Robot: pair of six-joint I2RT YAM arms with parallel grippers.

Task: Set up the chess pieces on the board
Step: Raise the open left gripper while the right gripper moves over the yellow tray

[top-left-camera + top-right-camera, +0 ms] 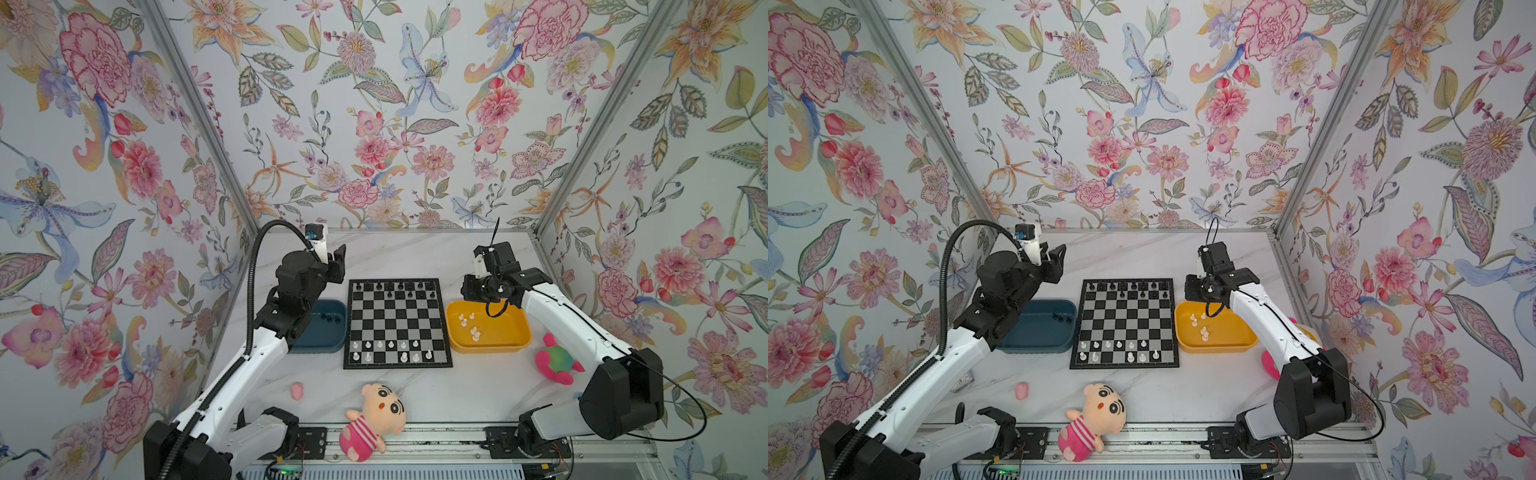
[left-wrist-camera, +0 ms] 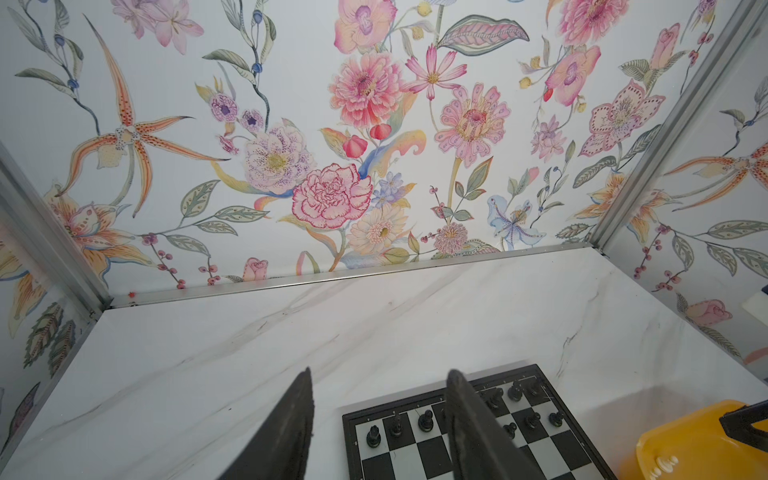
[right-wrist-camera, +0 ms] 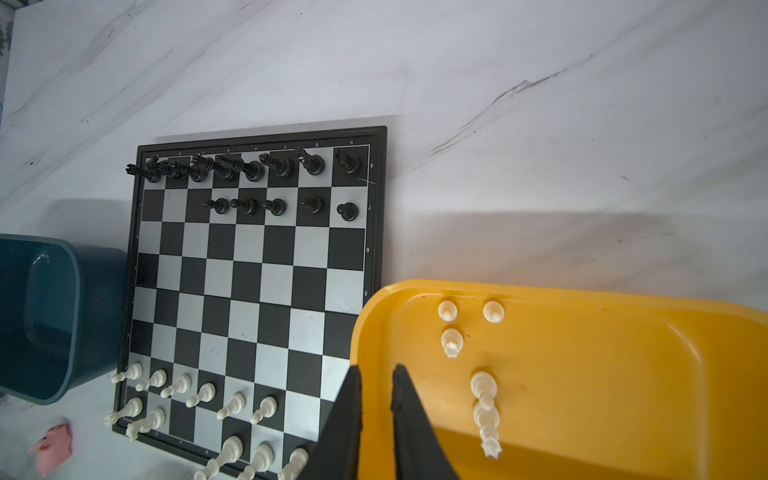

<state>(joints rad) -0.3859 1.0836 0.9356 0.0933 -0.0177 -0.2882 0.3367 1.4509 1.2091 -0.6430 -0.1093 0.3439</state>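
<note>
- We see the right gripper (image 3: 377, 368) with its fingers parted by only a narrow slit and nothing in it. The tips hang over the yellow tray (image 3: 582, 293), at the corner nearest the board (image 3: 249, 266).
- The loose white pieces (image 3: 484, 388) lie in that tray's board-side half, just to one side of the tips (we cannot tell whether the taller ones stand or lie flat).
- We judge this to be the relation that matters. The right arm is far nearer those pieces, and a short sideways shift with a wider spread would put the fingers astride one.
- The left gripper (image 2: 380, 374) has its fingers spread wide and empty. It is raised above the table near the board's far left corner and aimed toward the back wall.
- Three spare black pieces (image 1: 329, 319) sit in the blue tray (image 1: 320, 347), back toward the robot from those fingers, so the left arm would need to retreat and tip down.
- On the board, black fills the far row and part of the next, and white holds part of the two near rows.
- Both arms reach forward with elbows bent, the right wrist pitched down and the left wrist nearer level.
</note>
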